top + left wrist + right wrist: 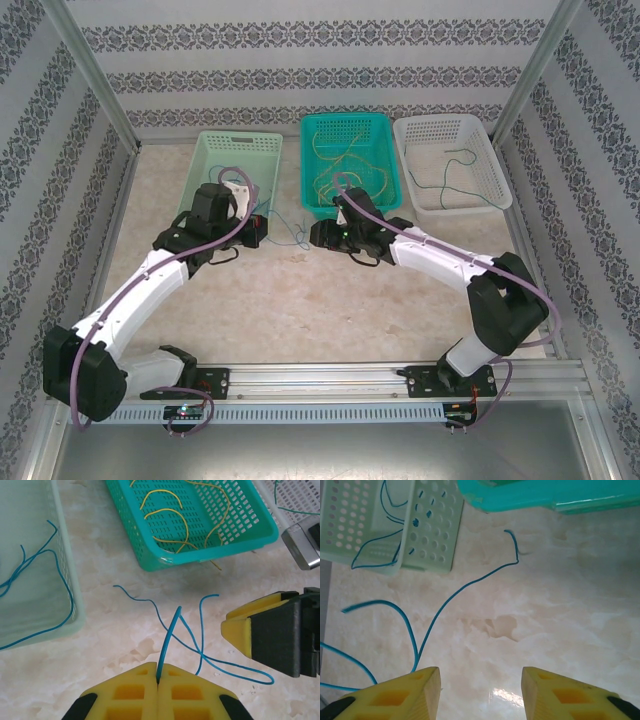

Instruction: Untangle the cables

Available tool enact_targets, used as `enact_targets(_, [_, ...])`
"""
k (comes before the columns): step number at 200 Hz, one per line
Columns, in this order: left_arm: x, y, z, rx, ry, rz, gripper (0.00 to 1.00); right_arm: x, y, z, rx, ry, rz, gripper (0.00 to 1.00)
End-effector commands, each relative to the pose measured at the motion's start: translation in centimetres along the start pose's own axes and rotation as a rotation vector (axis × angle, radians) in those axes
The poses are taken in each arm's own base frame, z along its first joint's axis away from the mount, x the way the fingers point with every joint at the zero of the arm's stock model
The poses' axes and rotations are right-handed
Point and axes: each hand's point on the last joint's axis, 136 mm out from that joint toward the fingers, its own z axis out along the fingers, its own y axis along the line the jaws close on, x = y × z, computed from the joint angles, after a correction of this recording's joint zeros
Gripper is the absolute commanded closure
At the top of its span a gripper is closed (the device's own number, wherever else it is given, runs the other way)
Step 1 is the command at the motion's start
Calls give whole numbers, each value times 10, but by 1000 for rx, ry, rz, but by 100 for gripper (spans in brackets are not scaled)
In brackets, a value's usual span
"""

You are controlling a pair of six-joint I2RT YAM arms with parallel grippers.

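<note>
Cables (186,636) are lying partly on the desk (560,605), partly in three baskets. Left end effector (158,681) is clamping fully down on a blue cable (169,630). Its yellow pads (125,692), moulded with square pockets, are meeting flush, and the thin wire is rising out of the seam between them. The cable's loose loops are sprawling over the glossy, marbled beige desk just ahead.

Right end effector (481,676) is standing roughly half open, gripping nothing and hovering over bare desk. The blue cable is running in beside the finger (415,695) at the left of its wrist view; can't tell if it's touching. From the left wrist view, the right end effector is sitting just right of the loops, with wedge-shaped yellow tips on black housings.

Farther out, a pale green basket (70,587) with translucent plastic walls is holding more blue wires (30,565). A teal basket (145,555) with slotted walls is holding curved yellow wires (165,512). Farthest right, a white perforated basket (445,122) is holding a dark green wire (299,512).
</note>
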Motion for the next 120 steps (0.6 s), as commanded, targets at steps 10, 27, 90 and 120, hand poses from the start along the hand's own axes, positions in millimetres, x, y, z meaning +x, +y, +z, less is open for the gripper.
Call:
enact_targets(10, [-2, -11, -17, 14, 0, 65, 100, -10, 6, -9, -54, -55, 18, 53])
enact_targets(27, [-9, -12, -23, 7, -31, 57, 100, -10, 5, -12, -57, -65, -22, 51])
enact_targets(90, [-54, -25, -41, 21, -155, 32, 100, 11, -24, -18, 70, -63, -216, 49])
enact_targets(120, [-68, -37, -45, 68, -186, 15, 100, 14, -6, -18, 13, -108, -304, 40])
